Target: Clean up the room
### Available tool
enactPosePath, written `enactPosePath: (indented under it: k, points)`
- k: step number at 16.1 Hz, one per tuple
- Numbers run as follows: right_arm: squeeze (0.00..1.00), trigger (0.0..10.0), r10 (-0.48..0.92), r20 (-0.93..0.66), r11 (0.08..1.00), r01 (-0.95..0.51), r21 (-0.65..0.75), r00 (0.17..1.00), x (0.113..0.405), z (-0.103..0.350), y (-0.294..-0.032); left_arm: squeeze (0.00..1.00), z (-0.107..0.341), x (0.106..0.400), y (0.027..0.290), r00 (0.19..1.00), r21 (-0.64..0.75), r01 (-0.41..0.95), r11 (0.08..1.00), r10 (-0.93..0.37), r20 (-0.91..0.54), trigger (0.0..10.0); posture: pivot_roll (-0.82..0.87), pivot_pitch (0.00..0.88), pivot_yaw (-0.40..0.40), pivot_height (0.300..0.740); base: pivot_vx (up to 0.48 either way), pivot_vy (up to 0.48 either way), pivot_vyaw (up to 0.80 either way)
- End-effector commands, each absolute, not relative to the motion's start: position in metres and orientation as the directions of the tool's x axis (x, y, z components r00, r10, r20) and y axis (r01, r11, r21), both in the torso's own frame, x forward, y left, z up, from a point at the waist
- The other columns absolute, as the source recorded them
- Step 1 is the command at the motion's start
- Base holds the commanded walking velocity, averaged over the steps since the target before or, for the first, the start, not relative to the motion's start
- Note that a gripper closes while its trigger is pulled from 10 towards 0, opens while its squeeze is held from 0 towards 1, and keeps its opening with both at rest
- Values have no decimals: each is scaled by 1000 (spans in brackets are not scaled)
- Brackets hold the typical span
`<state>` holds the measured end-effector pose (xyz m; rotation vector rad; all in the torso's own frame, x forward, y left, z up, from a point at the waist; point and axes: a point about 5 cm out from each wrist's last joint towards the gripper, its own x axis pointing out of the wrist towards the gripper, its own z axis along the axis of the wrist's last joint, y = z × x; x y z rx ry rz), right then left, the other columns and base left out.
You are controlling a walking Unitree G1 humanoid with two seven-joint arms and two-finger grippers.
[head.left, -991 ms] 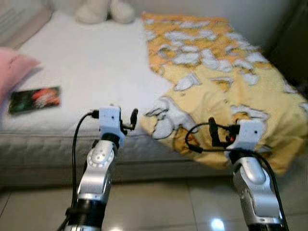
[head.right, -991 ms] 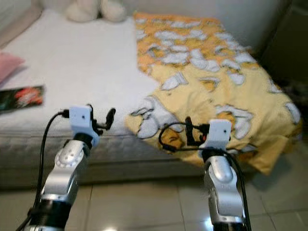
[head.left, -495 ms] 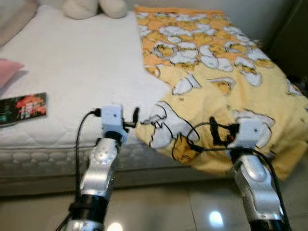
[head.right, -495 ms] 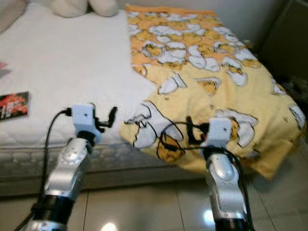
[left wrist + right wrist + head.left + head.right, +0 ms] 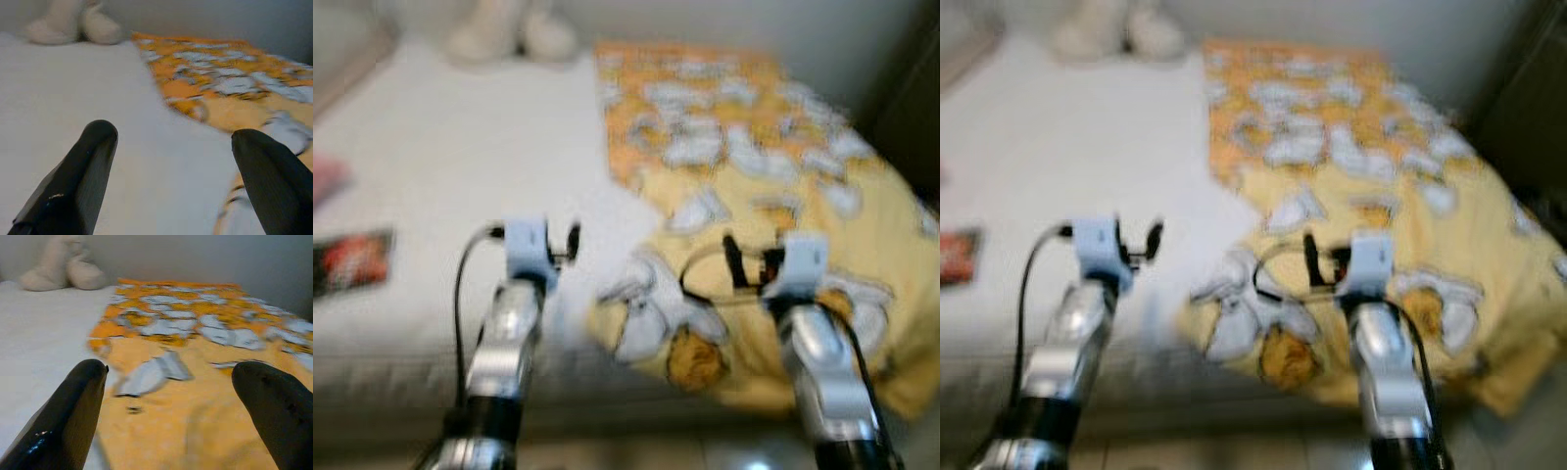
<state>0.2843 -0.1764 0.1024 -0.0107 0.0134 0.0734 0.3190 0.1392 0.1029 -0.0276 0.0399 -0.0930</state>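
— Both grippers are up in front of you over the near edge of the bed (image 5: 440,186). Your left gripper (image 5: 171,166) has its black fingers spread wide with nothing between them, over bare white mattress just beside the blanket's edge.

— And the right one?

— Your right gripper (image 5: 171,406) is spread apart too, nothing held, hanging above the yellow blanket (image 5: 773,196) (orange and white patches, rumpled, spilling over the near edge on your right side).

— What else is on the bed?

— Near the left edge lies a dark book (image 5: 352,262) with a red cover picture, flat on the mattress, well apart from the blanket. At the far end sits a cream plush toy (image 5: 61,264) against the wall. Head views are blurred, so finer detail is lost.
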Motion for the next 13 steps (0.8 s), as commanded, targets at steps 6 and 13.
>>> enactPosePath:
  k: [6, 13]
  points:
    - [0, 10000, 14, -35, 1000, -15, -15, 999, 276, 95, -187, 0, 112, 336, 133, 990, 0, 138, 990, -138, -42, 10000, -98, 0, -17, 740, 0, 63, -532]
    - [0, 10000, -8, -50, 1000, 8, -1, 999, 268, 88, -187, 0, 115, 345, 135, 984, 41, 170, 985, -168, -55, 10000, -108, 0, 4, 740, 0, 411, -534]
